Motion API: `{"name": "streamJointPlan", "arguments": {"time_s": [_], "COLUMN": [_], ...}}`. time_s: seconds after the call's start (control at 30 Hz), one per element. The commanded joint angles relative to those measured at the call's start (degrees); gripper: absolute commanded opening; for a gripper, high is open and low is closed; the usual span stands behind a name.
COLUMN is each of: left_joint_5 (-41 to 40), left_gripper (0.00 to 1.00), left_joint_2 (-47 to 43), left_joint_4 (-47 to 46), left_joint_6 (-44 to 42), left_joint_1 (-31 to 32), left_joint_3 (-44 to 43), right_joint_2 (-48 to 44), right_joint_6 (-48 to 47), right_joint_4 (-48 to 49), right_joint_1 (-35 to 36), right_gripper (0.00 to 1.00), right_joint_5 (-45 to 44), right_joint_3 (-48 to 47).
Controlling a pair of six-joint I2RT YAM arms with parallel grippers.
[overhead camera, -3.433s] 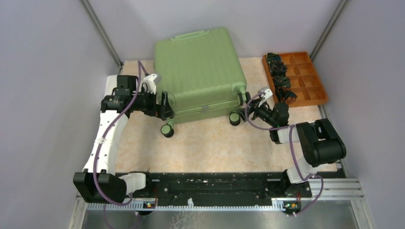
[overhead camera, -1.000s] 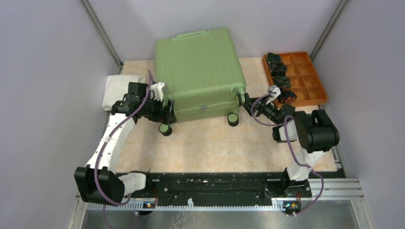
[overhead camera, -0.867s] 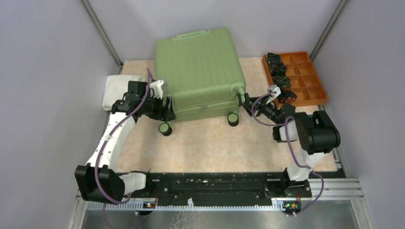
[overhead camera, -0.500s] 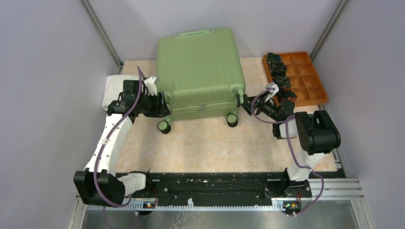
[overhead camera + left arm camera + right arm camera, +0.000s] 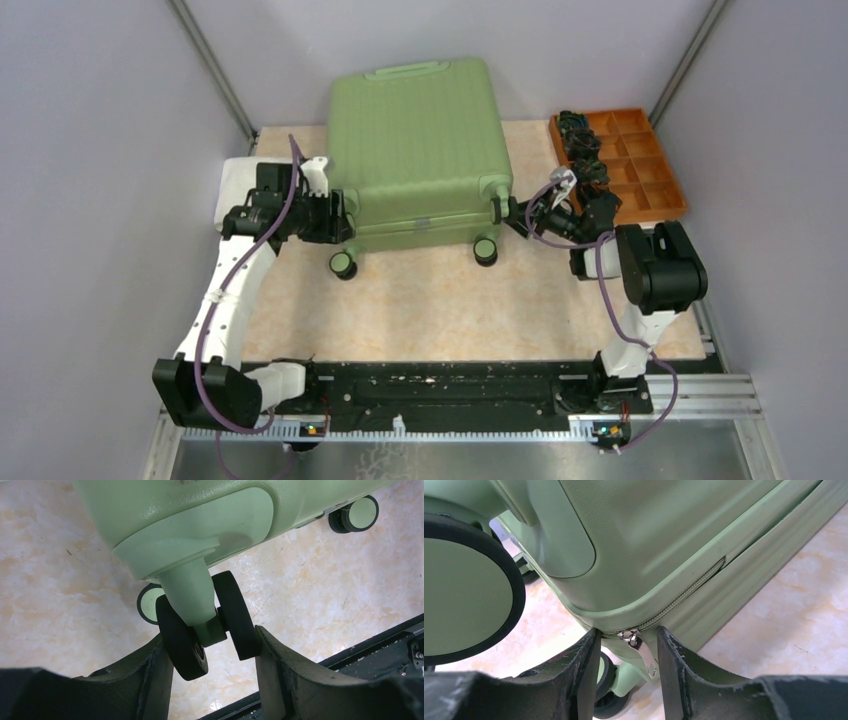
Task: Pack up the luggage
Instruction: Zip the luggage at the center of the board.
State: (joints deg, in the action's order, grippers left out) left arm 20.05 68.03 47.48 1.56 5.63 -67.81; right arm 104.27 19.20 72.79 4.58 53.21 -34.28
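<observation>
The luggage lies flat on the worktop, its wheels toward me. My left gripper is at its near left corner, clamped across a twin wheel. My right gripper is at the near right corner, jaws parted around the zipper pull without pinching it.

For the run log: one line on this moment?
luggage closed | left gripper clamped on wheel | right gripper open around zipper pull
</observation>
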Motion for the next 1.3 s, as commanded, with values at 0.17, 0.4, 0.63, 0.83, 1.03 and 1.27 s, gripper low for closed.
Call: {"name": "streamJointPlan", "arguments": {"time_s": [0.17,0.4,0.63,0.83,1.03,1.27], "left_joint_5": [3.28,2.62,2.48,2.71,2.09,1.01], "left_gripper": [0.00,0.00,0.00,0.00,0.00,0.00], "left_joint_2": [-0.32,0.27,-0.24,-0.02,-0.06,0.30], "left_joint_4": [-9.52,-9.21,-9.08,-9.28,-9.31,-8.38], "left_joint_6": [-3.41,-2.95,-3.32,-3.10,-3.28,-3.26], "left_joint_1": [0.96,0.96,0.96,0.96,0.96,0.96], "left_joint_3": [-9.43,-10.78,-9.89,-9.83,-10.17,-12.06], "right_joint_2": [0.75,-0.02,-0.85,-1.08,-0.65,-1.36], "right_joint_6": [-1.26,-0.97,-2.87,-4.41,-4.96,-4.82], "right_joint_4": [-6.53,-12.41,-21.56,-22.13,-24.36,-23.47], "right_joint_1": [0.43,0.39,1.34,2.01,2.34,2.34], "right_gripper": [0.52,0.55,0.46,0.40,0.31,0.25], "right_joint_5": [0.36,-1.94,-5.05,-3.76,-1.64,-2.25], "right_joint_3": [-2.97,-3.85,-5.40,-5.57,-6.61,-5.55]}}
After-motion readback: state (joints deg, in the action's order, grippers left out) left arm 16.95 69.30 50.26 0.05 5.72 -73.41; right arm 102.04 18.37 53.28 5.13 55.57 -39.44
